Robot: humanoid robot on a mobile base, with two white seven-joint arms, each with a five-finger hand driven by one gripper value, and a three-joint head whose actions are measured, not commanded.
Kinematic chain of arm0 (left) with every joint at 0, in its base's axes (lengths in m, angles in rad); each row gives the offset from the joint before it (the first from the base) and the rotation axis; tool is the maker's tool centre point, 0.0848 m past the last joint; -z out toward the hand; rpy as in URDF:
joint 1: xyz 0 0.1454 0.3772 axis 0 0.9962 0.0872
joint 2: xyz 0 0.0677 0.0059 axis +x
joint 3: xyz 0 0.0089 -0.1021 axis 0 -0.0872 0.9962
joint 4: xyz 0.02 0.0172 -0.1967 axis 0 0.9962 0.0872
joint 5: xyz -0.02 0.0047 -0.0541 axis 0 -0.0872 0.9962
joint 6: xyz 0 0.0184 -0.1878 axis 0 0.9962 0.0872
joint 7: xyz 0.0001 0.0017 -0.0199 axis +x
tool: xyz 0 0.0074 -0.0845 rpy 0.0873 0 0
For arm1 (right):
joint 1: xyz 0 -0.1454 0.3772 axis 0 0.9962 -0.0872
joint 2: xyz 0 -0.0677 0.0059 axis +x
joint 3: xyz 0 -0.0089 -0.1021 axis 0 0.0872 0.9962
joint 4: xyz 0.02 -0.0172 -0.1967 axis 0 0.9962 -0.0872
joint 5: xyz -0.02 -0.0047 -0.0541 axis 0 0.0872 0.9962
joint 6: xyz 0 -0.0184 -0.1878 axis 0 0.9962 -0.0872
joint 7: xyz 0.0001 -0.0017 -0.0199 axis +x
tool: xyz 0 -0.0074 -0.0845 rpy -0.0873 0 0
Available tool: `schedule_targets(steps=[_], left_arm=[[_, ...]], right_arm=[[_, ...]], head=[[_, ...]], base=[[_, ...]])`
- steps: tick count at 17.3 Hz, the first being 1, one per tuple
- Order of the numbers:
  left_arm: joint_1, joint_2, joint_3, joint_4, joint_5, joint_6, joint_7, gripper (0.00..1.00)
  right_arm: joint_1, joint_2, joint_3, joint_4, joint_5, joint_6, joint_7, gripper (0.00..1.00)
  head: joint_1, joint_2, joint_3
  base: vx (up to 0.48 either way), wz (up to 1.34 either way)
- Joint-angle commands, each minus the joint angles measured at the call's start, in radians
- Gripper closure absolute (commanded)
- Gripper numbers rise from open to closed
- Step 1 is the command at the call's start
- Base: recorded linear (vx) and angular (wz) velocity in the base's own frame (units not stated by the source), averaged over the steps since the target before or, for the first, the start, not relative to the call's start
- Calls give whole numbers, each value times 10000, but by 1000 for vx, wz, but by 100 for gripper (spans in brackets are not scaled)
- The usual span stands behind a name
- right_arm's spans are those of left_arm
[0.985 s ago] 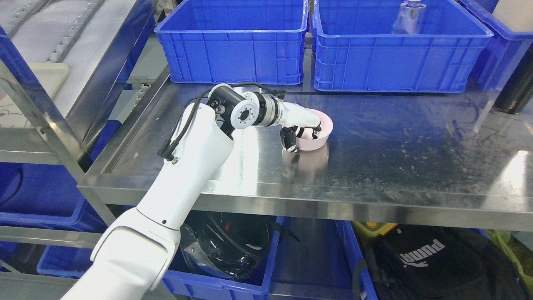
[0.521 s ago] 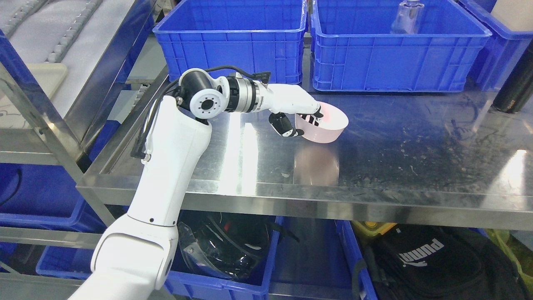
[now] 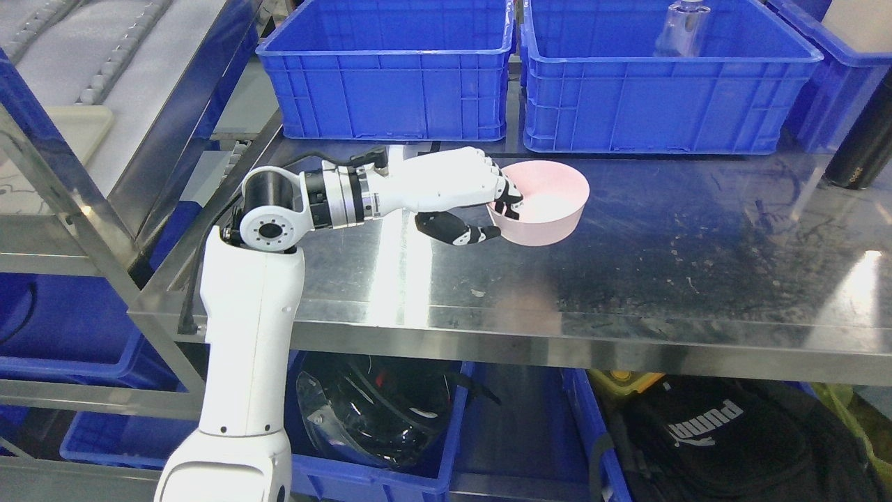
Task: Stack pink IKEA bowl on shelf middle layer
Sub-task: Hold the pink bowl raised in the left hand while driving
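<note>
Left hand [image 3: 465, 199] clamped on the near-left rim of the pink bowl [image 3: 545, 209], fingers [image 3: 503, 194] curled over the rim and dipping inside, thumb [image 3: 456, 230] pressed against the outer wall from below. Bowl held well above the steel shelf [image 3: 627, 279], tipped a little so the open mouth faces up and toward the camera, inner wall plainly in view. Pale pink, round, smooth and plain, straight-sided and fairly shallow, with nothing inside; a faint pink reflection on the metal beneath and toward the shelf's front edge. White left arm reaching in from the lower left, forearm rising upright past the shelf's front edge, wrist bent to run level across the shelf toward the bowl. Behind the hand, two blue crates side by side at the back of the shelf, the left crate [image 3: 390, 70] nearest the wrist, the right crate [image 3: 662, 77] holding a clear bottle [image 3: 681, 28]. On the layer below, a black helmet [image 3: 376, 411] in a blue bin.
</note>
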Motion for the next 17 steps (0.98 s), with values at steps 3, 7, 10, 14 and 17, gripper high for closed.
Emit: schedule_targets(steps=[3,7,10,14,17], left_arm=[[1964,129,1429,-1409,1403,-36,106,100],[2150,129,1290,-1409,1387,-36,275,100],[2288,129,1366,-1409,1372,-36,275,100],[2288,129,1428,-1424,1357,-36,275,100],[2288,129,1489,-1439,1357,-36,275,100]], right_arm=[[215,-175,0,-175,0,2,0,0],[215,-175,0,-175,0,2,0,0],[215,-175,0,-175,0,2,0,0],[215,-175,0,-175,0,2,0,0],[215,-175,0,-175,0,2,0,0]], head=[[0,0,0],[0,0,0],[0,0,0],[0,0,0],[0,0,0]], base=[[0,0],[1,5],[11,285],[-17,891],[-46,1055]])
